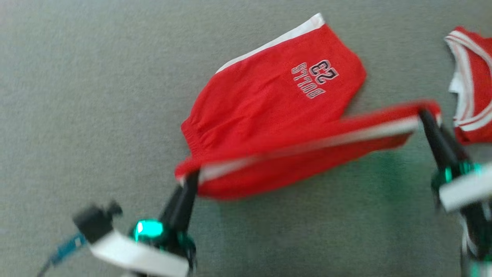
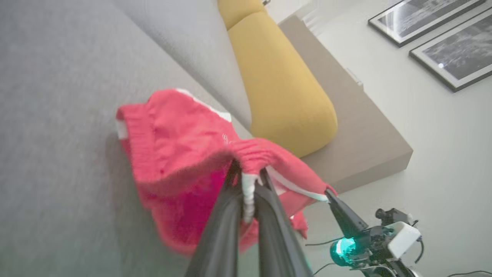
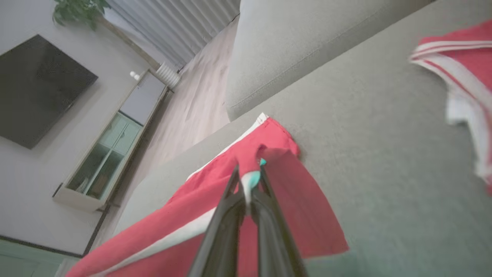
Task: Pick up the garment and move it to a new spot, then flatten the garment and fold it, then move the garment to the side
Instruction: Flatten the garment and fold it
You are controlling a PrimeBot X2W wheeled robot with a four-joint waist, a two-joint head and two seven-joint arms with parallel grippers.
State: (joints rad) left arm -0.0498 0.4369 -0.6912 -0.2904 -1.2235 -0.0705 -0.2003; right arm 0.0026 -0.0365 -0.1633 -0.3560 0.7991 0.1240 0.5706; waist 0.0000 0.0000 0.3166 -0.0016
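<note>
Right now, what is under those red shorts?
Under the lifted edge of the red shorts, held between the left pincer and right pincer, grey sofa cushion shows. What lies beneath the half resting flat is covered by cloth.

Dark jaws, teal lights [image 1: 148,229], white housings [image 1: 138,256]

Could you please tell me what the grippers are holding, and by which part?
The red shorts: left gripper and right gripper pinch opposite ends of their white-striped edge.

Place: was a home living room.
Seating: was a grey fabric sofa [image 2: 57,96] with a mustard-yellow cushion [image 2: 280,88].
Walls: carried a flat black television [image 3: 38,88] and two black-framed pictures [image 2: 457,54].
</note>
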